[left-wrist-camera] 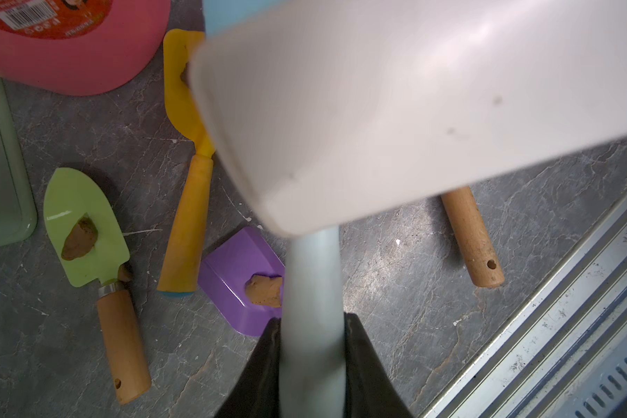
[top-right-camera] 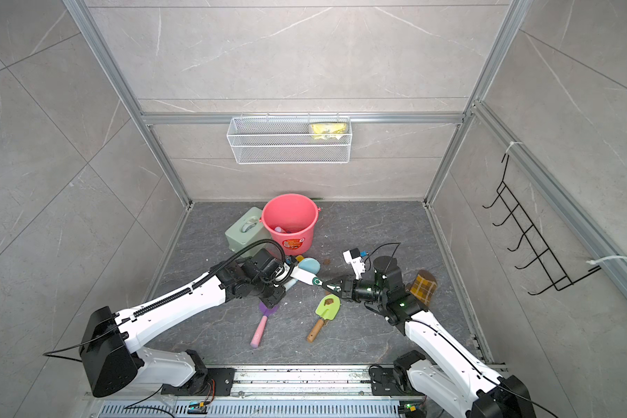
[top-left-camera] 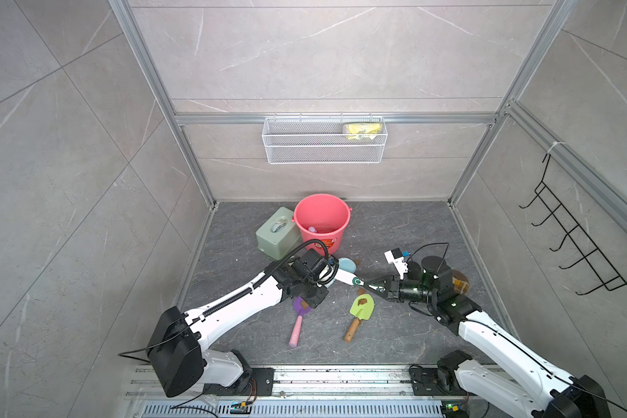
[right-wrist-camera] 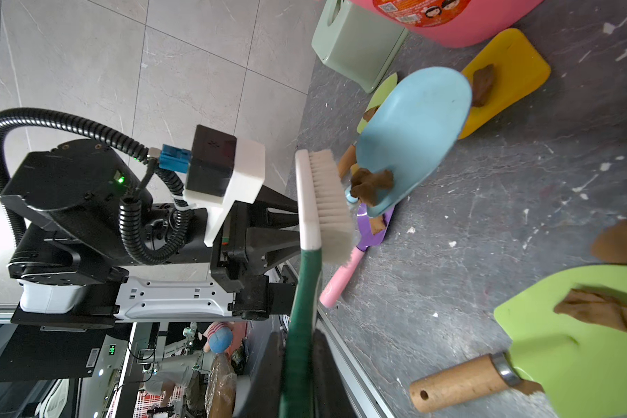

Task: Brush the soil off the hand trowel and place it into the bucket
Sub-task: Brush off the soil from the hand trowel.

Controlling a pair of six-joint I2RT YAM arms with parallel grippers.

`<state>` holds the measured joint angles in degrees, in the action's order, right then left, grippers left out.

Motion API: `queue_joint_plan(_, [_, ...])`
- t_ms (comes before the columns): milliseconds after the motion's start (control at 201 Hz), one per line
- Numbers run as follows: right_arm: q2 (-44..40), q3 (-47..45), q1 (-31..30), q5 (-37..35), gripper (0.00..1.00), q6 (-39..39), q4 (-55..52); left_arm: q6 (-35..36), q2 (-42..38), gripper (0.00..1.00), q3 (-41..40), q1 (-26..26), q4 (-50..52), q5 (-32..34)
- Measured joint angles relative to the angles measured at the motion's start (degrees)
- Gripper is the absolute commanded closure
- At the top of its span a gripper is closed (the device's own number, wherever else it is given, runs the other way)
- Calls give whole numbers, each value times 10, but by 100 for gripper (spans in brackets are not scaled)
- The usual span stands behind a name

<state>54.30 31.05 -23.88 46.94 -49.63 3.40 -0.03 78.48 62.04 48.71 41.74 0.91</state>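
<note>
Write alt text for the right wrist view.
The right gripper holds a green-handled brush, its white bristles at the brown soil on a blue trowel. A green trowel, a yellow trowel and a purple trowel, each soiled, lie on the floor; the pink bucket stands beyond.

grey marble-look tiled walls (top-left-camera: 304, 54), dark veined stone floor (top-left-camera: 395, 231), white mesh wall basket (top-left-camera: 324, 153), black hook rack (top-left-camera: 576, 227)

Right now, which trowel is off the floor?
The light blue trowel, held up by the left gripper; the rest lie on the floor.
</note>
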Motion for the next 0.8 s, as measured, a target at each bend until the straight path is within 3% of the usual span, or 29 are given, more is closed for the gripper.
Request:
queue_joint_plan(169, [3,4,5,-11,100,33,-42,-2,0,100,0,0,0,0])
queue_joint_plan(428, [-2,51,75,-11,100,82,-109,-6,0,100,0,0,0,0])
queue_joint_plan(632, [-14,46,74,3,100,67,-91,-9,0,100,0,0,0,0])
queue_joint_plan(801, [-16,14,36,3,100,40,-56,-9,0,100,0,0,-1,-1])
